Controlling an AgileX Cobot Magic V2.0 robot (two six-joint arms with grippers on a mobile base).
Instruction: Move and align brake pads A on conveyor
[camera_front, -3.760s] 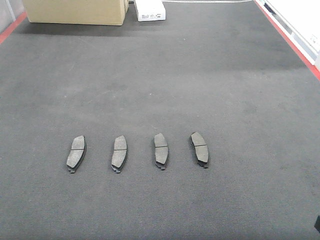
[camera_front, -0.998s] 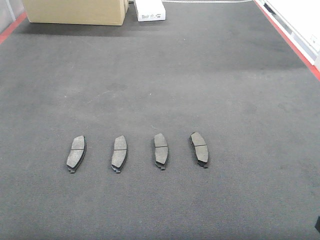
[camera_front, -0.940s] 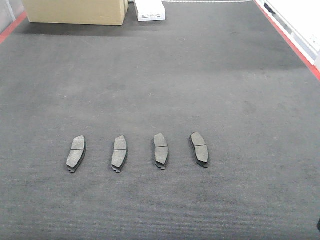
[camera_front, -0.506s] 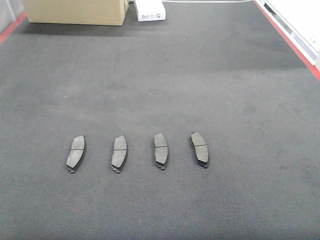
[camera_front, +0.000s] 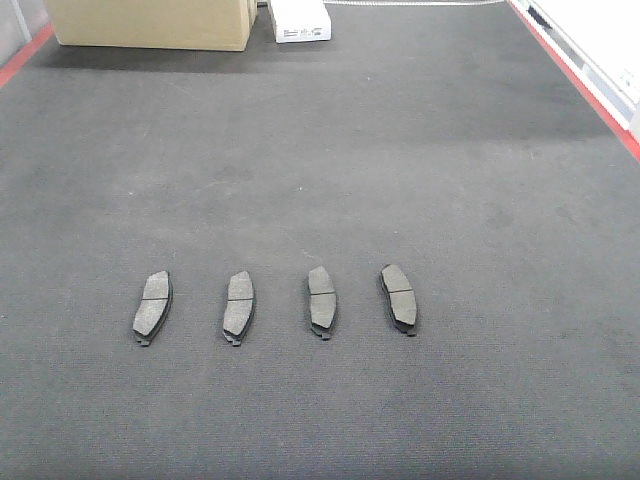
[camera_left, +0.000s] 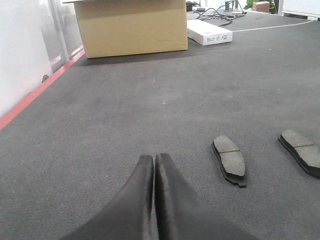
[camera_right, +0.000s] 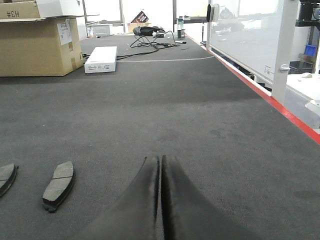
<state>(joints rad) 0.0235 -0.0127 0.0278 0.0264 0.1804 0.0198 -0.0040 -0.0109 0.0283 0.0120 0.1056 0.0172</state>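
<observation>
The brake pads A (camera_front: 275, 303) are lying in a row on the conveyor (camera_front: 400, 150), well apart from each other. They are looking stiff, flat and rather heavy, so I think gripping across the narrow sides is best. The left gripper (camera_left: 154, 165) and right gripper (camera_right: 161, 165) are showing pressed-together, empty fingers. The felt surface is seeming rough. A cardboard box (camera_front: 150, 22) is standing far behind.
</observation>
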